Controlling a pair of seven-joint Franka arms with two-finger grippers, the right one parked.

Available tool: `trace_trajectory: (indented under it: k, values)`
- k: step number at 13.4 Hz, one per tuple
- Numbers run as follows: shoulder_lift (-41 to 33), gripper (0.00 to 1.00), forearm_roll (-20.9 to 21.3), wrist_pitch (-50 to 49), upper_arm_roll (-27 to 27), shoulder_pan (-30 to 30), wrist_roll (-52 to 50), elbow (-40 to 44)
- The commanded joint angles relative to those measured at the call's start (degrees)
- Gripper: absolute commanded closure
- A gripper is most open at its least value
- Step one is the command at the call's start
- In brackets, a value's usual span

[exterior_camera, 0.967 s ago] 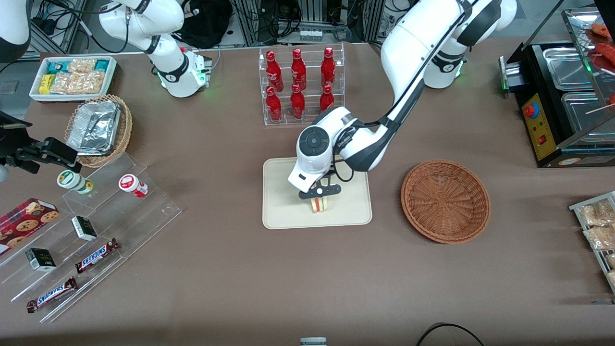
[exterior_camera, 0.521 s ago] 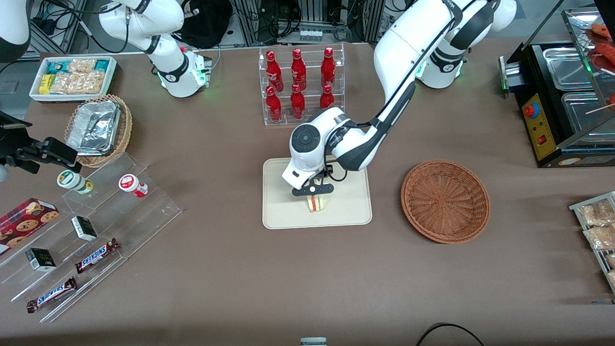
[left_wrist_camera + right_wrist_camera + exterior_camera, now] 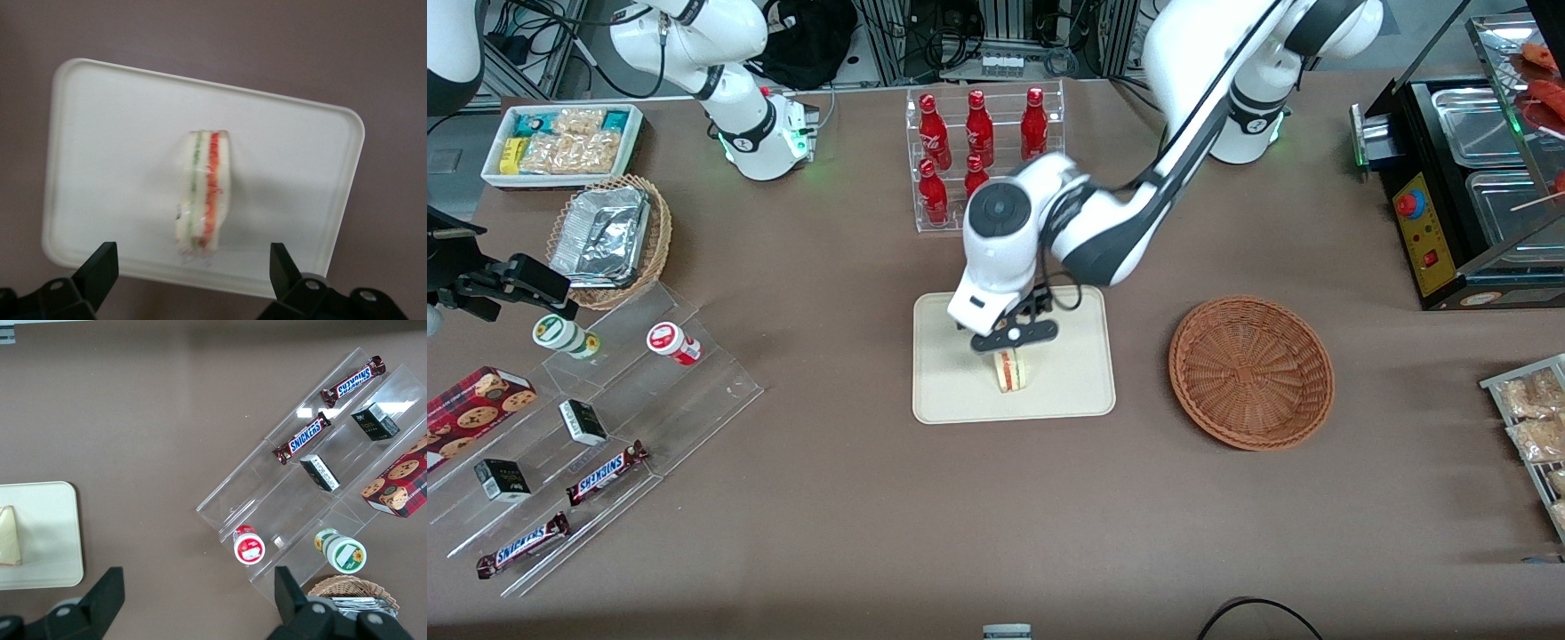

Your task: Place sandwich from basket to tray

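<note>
Front view, frame centre: sandwich (image 3: 1011, 371) stands on edge on the tray (image 3: 951, 391); gripper (image 3: 1009, 345) hovers above; basket (image 3: 1251, 371) empty.
Left wrist view: fingers (image 3: 100, 268) spread wide, clear of the sandwich.
Judged light, soft, slippery-wrapped; grip bread faces gently.

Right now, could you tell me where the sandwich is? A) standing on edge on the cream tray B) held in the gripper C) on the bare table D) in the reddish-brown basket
A: the sandwich stands on the tray, with the open gripper above, apart from it.
</note>
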Motion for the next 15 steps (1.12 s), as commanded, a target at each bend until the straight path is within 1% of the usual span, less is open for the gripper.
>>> trace_trajectory:
  k: [1,3,5,6,9,12,14,15]
  values:
    - [-9.1,0.00,0.6,-8.0,0.8,3.3,-4.7,-2.1]
    - [-14.1,0.00,0.7,-15.0,0.9,6.9,-2.9,-2.1]
    - [-18.6,0.00,0.9,-23.3,0.9,10.5,2.5,-2.2]
    - [-20.7,0.00,1.0,-25.7,0.9,12.8,5.0,-2.7]
    - [-29.2,0.00,1.0,-29.8,0.9,19.2,14.7,-7.6]
    - [-36.8,0.00,0.7,-33.9,0.9,25.8,27.8,-12.1]
    - [-38.7,0.00,-0.8,-35.3,0.9,31.1,37.7,-12.9]
    - [-39.1,0.00,-2.2,-36.6,0.9,33.1,42.8,-12.7]
